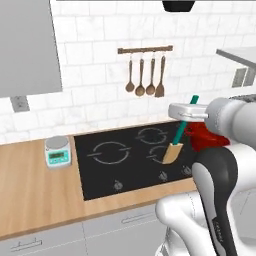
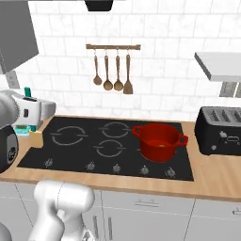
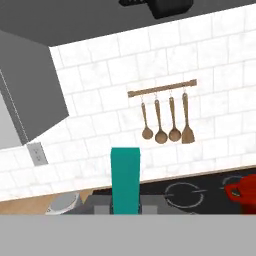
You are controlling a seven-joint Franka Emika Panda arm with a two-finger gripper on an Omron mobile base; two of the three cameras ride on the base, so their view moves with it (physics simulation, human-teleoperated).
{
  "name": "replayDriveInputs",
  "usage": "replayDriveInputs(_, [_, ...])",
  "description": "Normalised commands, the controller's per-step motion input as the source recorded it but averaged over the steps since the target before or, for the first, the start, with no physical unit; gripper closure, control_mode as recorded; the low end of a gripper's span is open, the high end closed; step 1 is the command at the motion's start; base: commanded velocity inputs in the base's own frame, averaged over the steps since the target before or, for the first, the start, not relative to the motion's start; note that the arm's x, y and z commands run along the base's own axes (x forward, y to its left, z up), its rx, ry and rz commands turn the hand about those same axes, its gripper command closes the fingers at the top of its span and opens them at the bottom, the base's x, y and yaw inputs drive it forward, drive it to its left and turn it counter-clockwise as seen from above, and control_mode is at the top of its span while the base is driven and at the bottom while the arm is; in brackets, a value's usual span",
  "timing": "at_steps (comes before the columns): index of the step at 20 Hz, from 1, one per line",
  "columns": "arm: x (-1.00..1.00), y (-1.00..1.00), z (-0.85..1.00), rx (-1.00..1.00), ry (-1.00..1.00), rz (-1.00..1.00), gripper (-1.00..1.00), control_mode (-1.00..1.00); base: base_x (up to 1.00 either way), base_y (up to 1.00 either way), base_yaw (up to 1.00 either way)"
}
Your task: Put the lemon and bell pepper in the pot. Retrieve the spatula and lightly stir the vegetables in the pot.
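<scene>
My gripper (image 1: 186,119) is shut on the teal handle of the spatula (image 1: 173,151), whose flat tan blade hangs down above the black cooktop (image 1: 125,170), left of the pot. From the right base view the gripper (image 2: 31,117) and the spatula (image 2: 35,136) stand at the far left. In the hand view the teal handle (image 3: 125,177) rises between the fingertips of the gripper (image 3: 125,209). The red pot (image 2: 159,141) sits on a right burner, partly hidden by my arm in the left base view (image 1: 204,134). The lemon and bell pepper are out of view.
A rail (image 2: 113,47) on the tiled wall carries three wooden spoons and a flat wooden turner. A kitchen scale (image 1: 57,151) stands on the wood counter left of the cooktop. A black toaster (image 2: 221,129) is right of the pot. A grey shelf (image 2: 219,63) juts out above it.
</scene>
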Motion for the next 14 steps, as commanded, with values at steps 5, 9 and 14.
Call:
replayDriveInputs(5, [0.00,0.00,0.00,0.00,0.00,0.00,1.00,1.00,0.00,-1.00,-0.08])
replayDriveInputs(9, [0.00,0.00,0.00,0.00,0.00,0.00,1.00,1.00,0.14,-0.96,0.00])
replayDriveInputs(14, [0.00,0.00,0.00,0.00,0.00,0.00,1.00,1.00,0.41,-0.73,0.06])
